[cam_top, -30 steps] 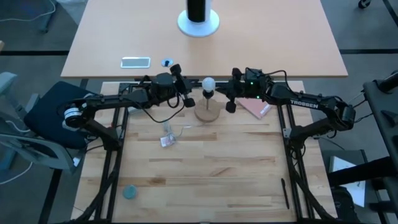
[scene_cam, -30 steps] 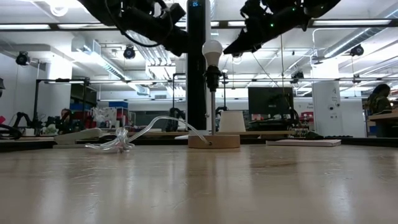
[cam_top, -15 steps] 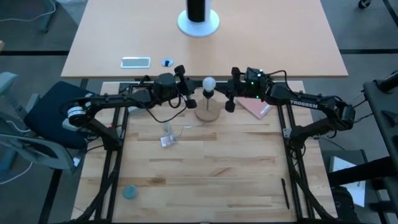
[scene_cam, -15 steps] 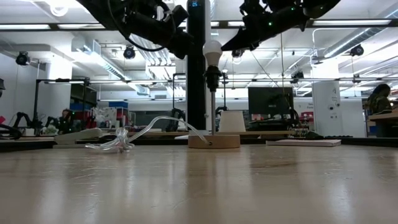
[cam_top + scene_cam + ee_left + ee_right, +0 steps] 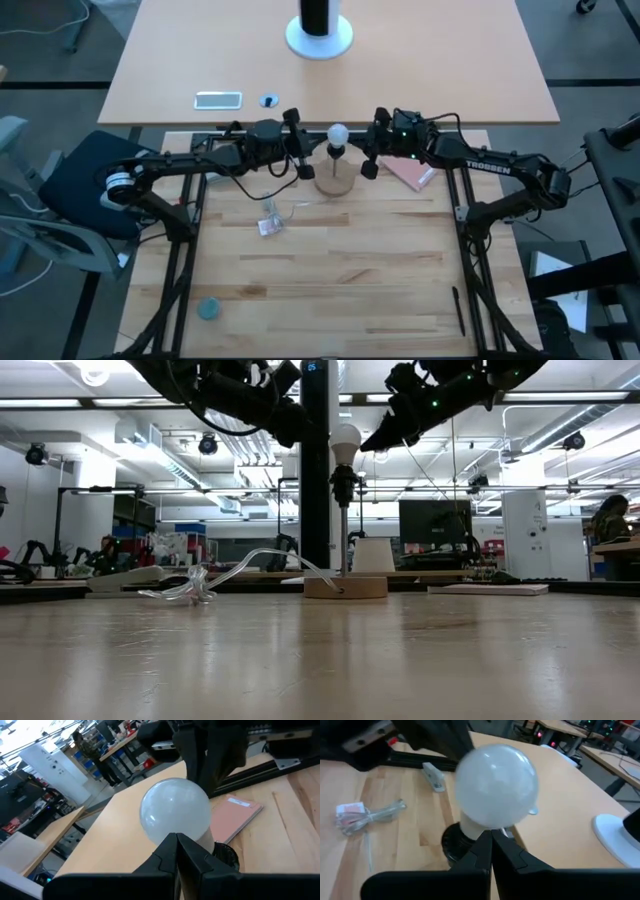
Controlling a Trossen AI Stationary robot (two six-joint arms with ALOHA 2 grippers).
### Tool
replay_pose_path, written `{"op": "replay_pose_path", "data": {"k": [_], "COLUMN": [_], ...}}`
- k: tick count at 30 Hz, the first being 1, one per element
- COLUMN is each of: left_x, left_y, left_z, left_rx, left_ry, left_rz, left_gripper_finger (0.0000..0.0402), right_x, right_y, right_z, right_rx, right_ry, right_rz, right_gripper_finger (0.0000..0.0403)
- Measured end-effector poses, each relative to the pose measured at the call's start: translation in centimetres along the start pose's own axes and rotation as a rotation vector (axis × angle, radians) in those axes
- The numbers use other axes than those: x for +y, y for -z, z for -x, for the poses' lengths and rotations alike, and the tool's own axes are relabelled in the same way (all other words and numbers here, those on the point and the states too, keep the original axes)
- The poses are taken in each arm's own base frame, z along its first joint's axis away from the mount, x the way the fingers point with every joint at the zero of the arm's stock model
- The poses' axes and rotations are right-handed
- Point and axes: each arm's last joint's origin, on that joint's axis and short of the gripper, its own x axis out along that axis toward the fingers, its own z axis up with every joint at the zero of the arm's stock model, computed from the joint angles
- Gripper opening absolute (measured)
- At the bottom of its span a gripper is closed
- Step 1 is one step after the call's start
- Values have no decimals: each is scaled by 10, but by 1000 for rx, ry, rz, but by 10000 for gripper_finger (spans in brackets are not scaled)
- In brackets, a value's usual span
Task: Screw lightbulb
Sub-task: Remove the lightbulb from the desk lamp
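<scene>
So the bulb [image 5: 337, 133] is already sitting upright in the socket [image 5: 343, 485] on the wooden stand [image 5: 334, 182], mid-table toward the far edge. Its long axis is vertical, globe up, base down in the socket. The left gripper [image 5: 299, 160] and right gripper [image 5: 369, 160] hover just either side of it, both pinched shut with nothing in them. Looks like the seating or checking stage to me; any more twisting would mean opening a gripper around the globe first.
</scene>
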Motion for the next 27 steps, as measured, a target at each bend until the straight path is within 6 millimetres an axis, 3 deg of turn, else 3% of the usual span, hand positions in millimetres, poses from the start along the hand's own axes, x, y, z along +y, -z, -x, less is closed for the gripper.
{"op": "replay_pose_path", "data": {"k": [11, 17, 27], "left_x": [10, 6, 1], "left_y": [-5, 5, 2], "left_z": [1, -9, -6], "left_rx": [-33, 1, -15], "left_ry": [-132, -113, -50], "left_rz": [-3, -4, -2], "left_gripper_finger": [0, 0, 0], "right_x": [3, 2, -1], "right_y": [-2, -7, -5], "right_z": [3, 3, 2], "right_rx": [-52, -97, -62], "right_ry": [-127, -112, -32], "right_rz": [26, 21, 18], "right_gripper_finger": [0, 0, 0]}}
